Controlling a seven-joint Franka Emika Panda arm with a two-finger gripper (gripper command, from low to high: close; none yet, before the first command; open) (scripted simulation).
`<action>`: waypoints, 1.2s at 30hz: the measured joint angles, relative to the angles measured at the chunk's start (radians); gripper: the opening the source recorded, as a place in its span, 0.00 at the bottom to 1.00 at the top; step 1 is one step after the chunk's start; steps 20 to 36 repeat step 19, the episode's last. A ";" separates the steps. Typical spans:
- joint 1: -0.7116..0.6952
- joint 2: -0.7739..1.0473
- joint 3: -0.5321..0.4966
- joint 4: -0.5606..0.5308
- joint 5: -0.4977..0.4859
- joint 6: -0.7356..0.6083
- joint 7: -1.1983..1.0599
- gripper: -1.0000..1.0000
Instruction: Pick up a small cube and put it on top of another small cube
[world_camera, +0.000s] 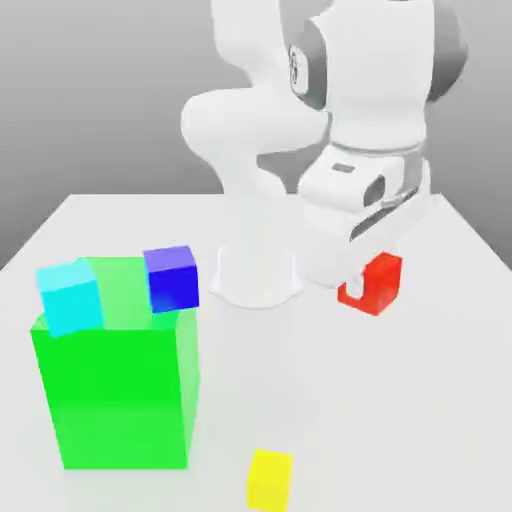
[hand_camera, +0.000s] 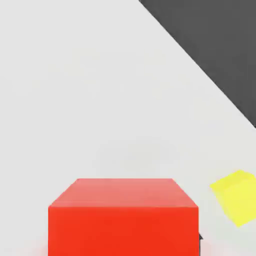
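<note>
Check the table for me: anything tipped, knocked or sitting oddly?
Nothing stands out. The cyan cube and blue cube sit on top of the green block; the yellow cube rests flat on the table; the gripper holds the red cube.

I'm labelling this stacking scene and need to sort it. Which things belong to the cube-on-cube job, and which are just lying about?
In the job:
- red cube, in the gripper
- yellow cube, a possible base; which cube is meant is not shown

Lying about:
- big green block
- cyan cube and blue cube on top of it
</note>
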 joint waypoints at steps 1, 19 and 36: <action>-0.018 -0.017 -0.017 0.007 -0.014 -0.022 -0.019 0.00; -0.221 -0.141 -0.195 -0.037 -0.195 -0.079 -0.199 1.00; -0.221 -0.141 -0.195 -0.037 -0.195 -0.079 -0.199 1.00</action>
